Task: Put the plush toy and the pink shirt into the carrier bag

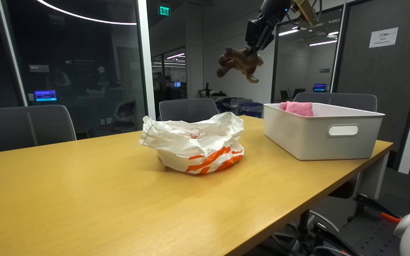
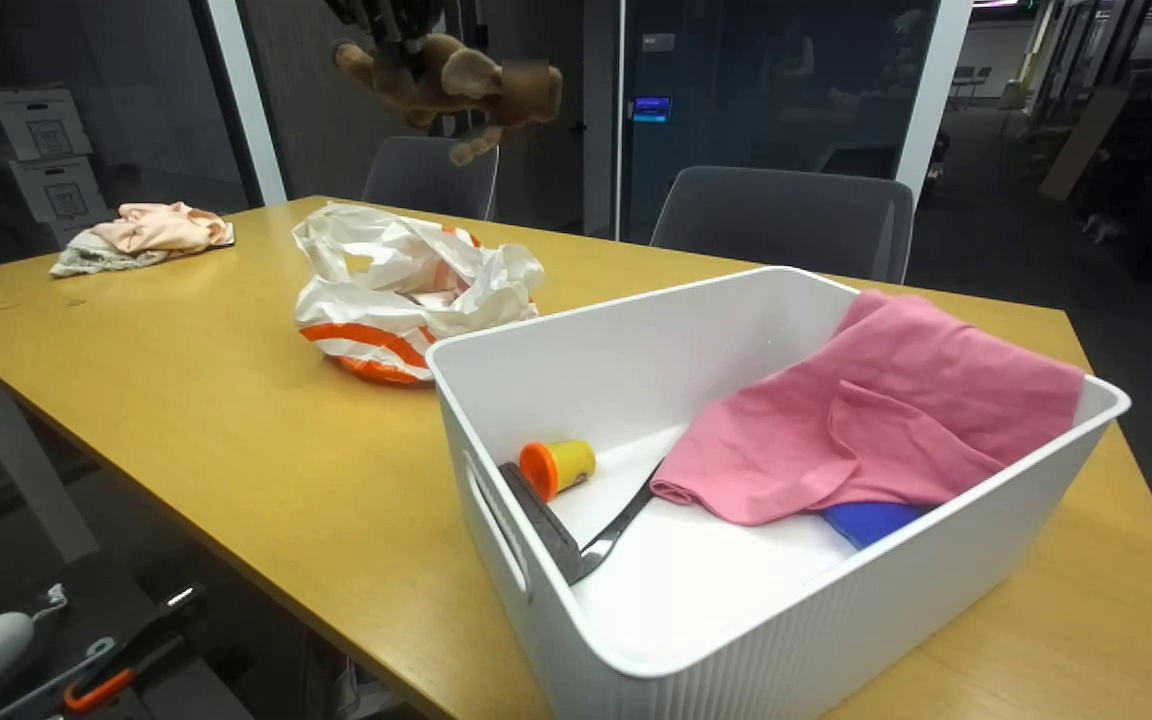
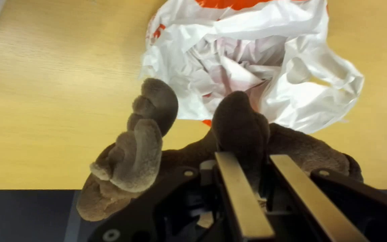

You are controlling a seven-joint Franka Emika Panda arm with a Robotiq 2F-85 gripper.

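Well above the table, my gripper (image 1: 256,49) is shut on the brown plush toy (image 1: 238,61), whose limbs dangle to the sides. In the wrist view, part of the toy (image 3: 134,156) is squeezed between the two fingers (image 3: 244,198) and covers the near edge of the carrier bag. The crumpled white carrier bag (image 1: 190,142) with orange print sits on the table, its mouth facing up and spread. Inside the white bin, the pink shirt (image 2: 866,420) lies draped against a corner and over the rim; only a folded bit shows in an exterior view (image 1: 299,108).
The rigid white bin (image 1: 326,140) stands beside the bag near the table's end. It also holds a yellow cup with an orange lid (image 2: 558,468), a black-handled tool (image 2: 541,525) and something blue (image 2: 871,522). Peach cloth (image 2: 164,228) lies at the far table end. Chairs (image 2: 786,222) line one side.
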